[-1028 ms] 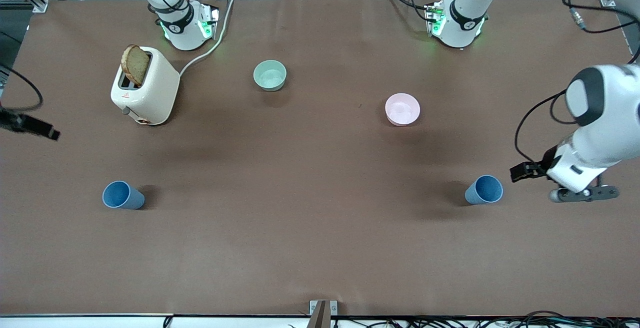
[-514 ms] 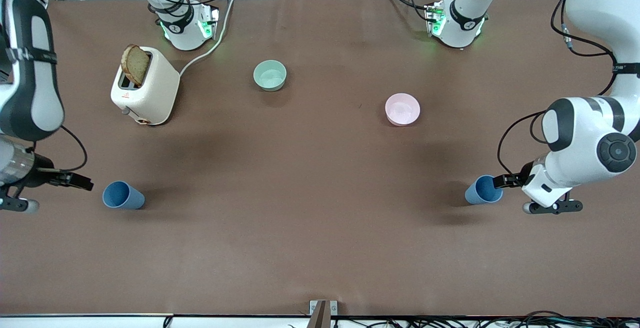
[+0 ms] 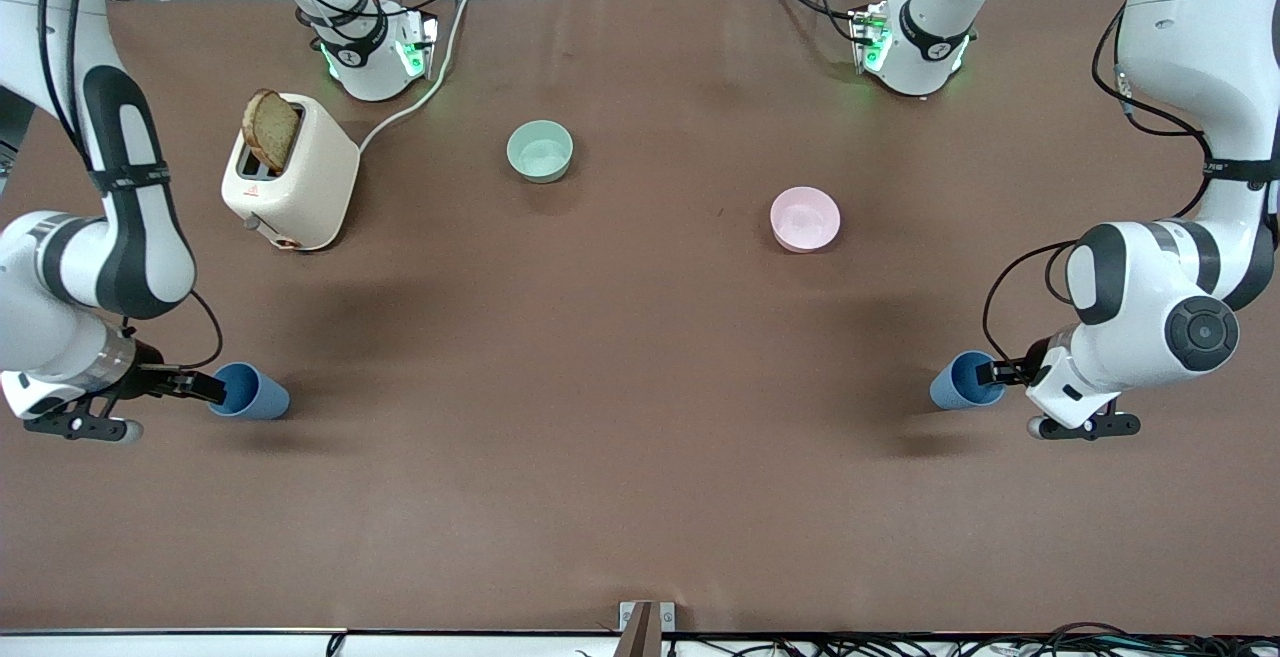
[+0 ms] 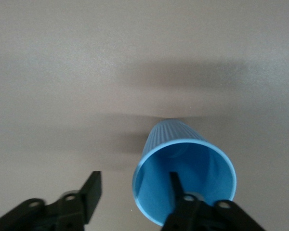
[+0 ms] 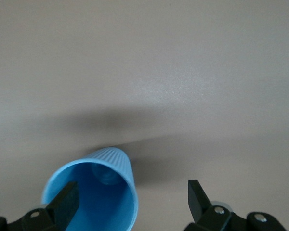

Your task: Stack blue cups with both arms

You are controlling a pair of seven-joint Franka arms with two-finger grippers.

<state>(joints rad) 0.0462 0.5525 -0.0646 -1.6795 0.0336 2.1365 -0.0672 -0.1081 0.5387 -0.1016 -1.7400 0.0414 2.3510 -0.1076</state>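
Fingers [image 4: 176, 190] (both pairs spread) straddle each blue cup's [image 3: 962, 380] rim.

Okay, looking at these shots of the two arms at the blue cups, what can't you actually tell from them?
- Front view: the left gripper at its blue cup is too small to show contact.
- Left wrist view: one finger sits inside the cup; its tip is hidden.
- Right wrist view: the other blue cup and right gripper are cut off by the frame edge.

Count: two blue cups, one [image 3: 250, 392] at the right arm's end, one [image 3: 963, 381] at the left arm's end. Two bowls: one mint-green [image 3: 540, 150], one pink [image 3: 805, 218]. One toaster [image 3: 290, 177], holding one bread slice [image 3: 270, 130]. Four arms.
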